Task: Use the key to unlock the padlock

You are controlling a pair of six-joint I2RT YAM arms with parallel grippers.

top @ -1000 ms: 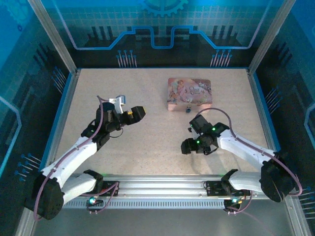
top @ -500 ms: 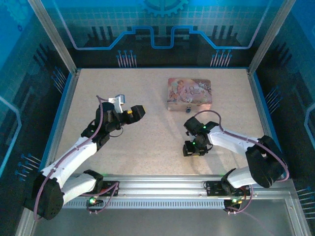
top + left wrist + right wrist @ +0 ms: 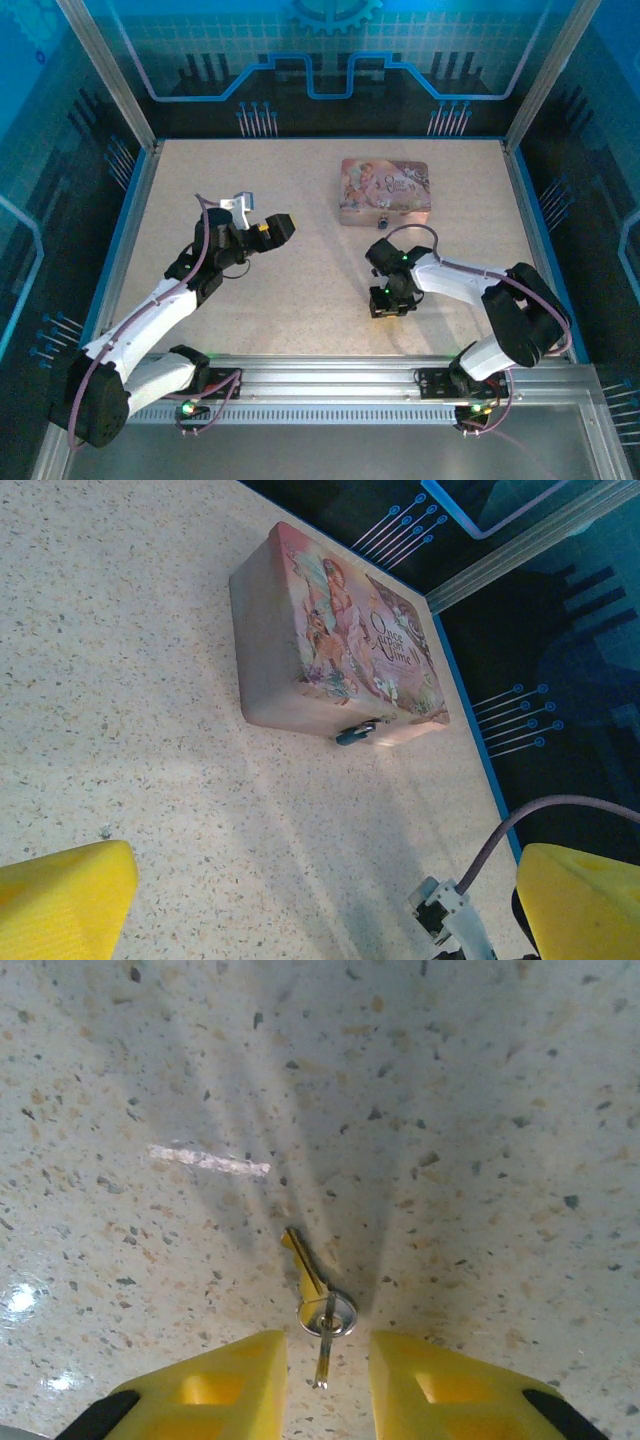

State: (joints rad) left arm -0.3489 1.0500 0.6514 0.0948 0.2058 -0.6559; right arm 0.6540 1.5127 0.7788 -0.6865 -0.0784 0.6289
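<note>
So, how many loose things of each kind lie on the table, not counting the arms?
tin box: 1
padlock: 1, at the front of the tin box
bunch of keys on a small ring: 1
Total: 3

Overhead light even, with a cool blue cast off the enclosure walls; tabletop bright, shadows faint. Right wrist view: soft shadows fan out from the right gripper's fingers; white glare streak, glint lower left. Left wrist view: tin sharp, left gripper's fingers blurred.
</note>
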